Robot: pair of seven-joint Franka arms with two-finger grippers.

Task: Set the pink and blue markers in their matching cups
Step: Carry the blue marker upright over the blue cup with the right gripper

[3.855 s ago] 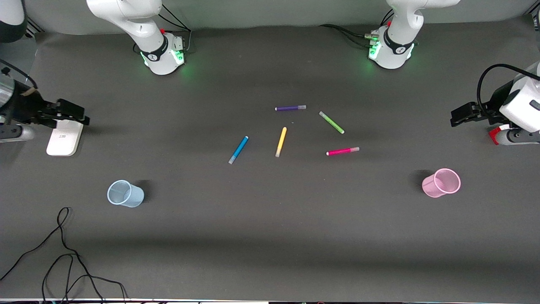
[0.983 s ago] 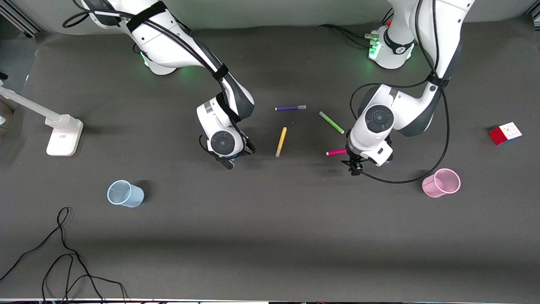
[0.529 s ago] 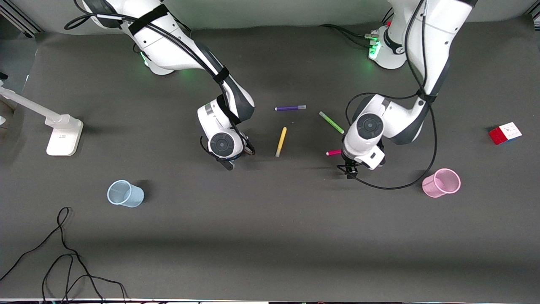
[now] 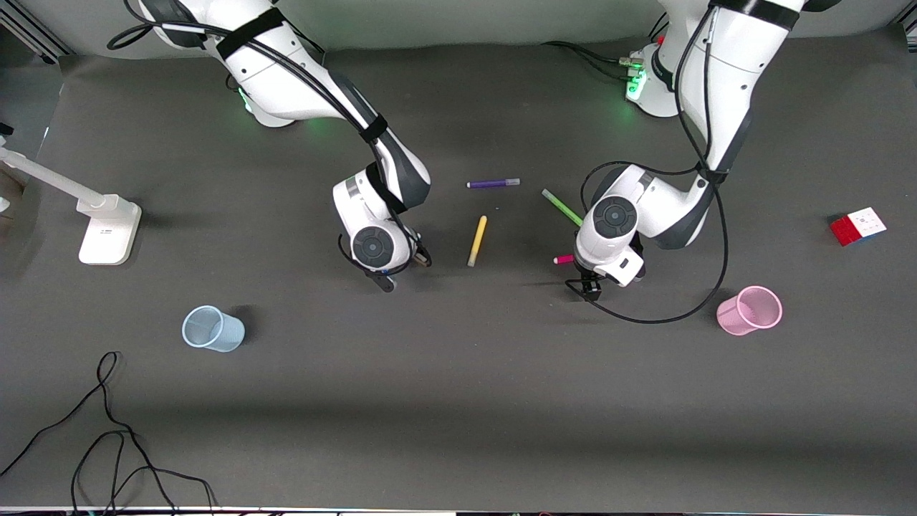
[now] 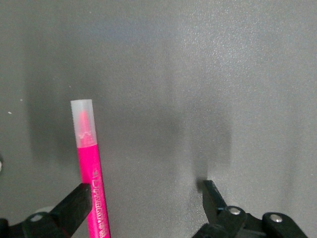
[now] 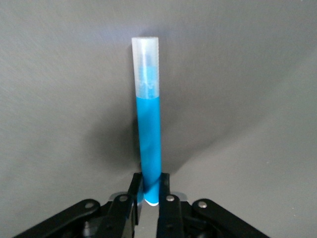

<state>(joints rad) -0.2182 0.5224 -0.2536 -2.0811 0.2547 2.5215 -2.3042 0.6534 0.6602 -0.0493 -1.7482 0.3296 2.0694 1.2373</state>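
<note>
While both arms reach over the middle of the dark grey table (image 4: 458,401), the right gripper (image 6: 150,191) is clamped on the slim bright blue marker (image 6: 148,144), whose pale greyish end points away from the fingers; in the front view this marker is hidden under the right arm's wrist. The left gripper (image 5: 146,198) stands with its fingers wide apart, low over the table, with the slim magenta-pink marker (image 5: 91,173) just beside one fingertip (image 5: 79,201) and well apart from the other; whether that fingertip touches it cannot be told. In the front view only one end of the pink marker (image 4: 563,259) shows, at nine o'clock of the left wrist. A translucent light blue plastic cup (image 4: 213,329) stands at about eight o'clock of the right gripper, well apart. A light pink mesh-look cup (image 4: 749,309) stands at about four o'clock of the left gripper. Between the two wrists lies a yellow pen (image 4: 477,241); a purple pen (image 4: 493,183) lies at twelve o'clock of it, and a light green pen (image 4: 562,207) at two o'clock.
</note>
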